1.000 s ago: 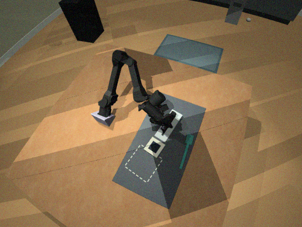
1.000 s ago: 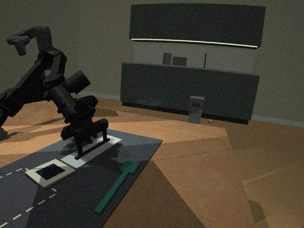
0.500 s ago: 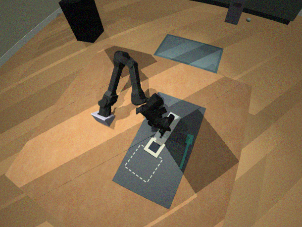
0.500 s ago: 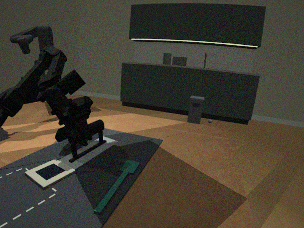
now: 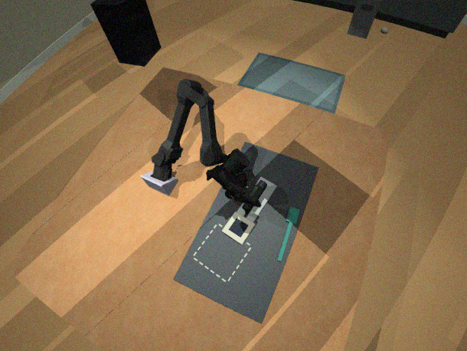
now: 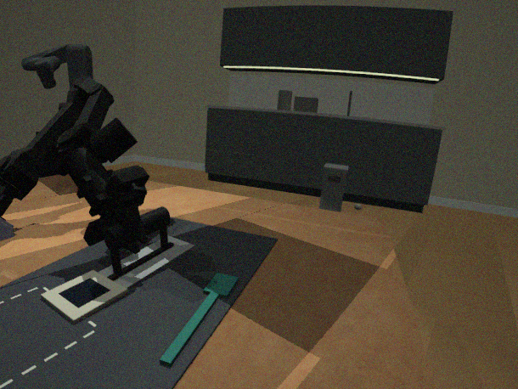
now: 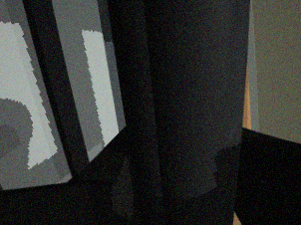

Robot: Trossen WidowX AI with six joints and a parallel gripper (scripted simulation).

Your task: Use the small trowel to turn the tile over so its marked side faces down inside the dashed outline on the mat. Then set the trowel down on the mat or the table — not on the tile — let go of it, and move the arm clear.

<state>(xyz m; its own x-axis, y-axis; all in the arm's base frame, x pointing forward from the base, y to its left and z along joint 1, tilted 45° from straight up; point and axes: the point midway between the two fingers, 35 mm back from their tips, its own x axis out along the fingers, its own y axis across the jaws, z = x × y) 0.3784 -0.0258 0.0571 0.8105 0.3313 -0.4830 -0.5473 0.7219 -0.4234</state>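
Observation:
The tile [image 5: 240, 226] [image 6: 86, 293] lies flat on the mat [image 5: 254, 287] [image 6: 123, 340], its dark marked square up. It is at the arm-side end of the dashed outline [image 5: 227, 280] [image 6: 50, 357], mostly outside it. The trowel, a pale flat blade [image 5: 269, 185] [image 6: 180, 245] [image 7: 107, 88] with a black raised handle, is low over the mat, its front edge at the tile's near edge. I cannot tell whether the edge is under the tile. My gripper [image 5: 250, 196] [image 6: 135, 239] is shut on the trowel's handle; the fingertips are partly hidden.
A teal flat tool with a long handle [image 5: 284, 243] [image 6: 191, 324] lies along the mat's right edge. A bluish glass-like panel [image 5: 295, 82] lies beyond the mat. A black block [image 5: 130, 34] stands at the back left. A dark cabinet [image 6: 318, 153] stands at the far wall.

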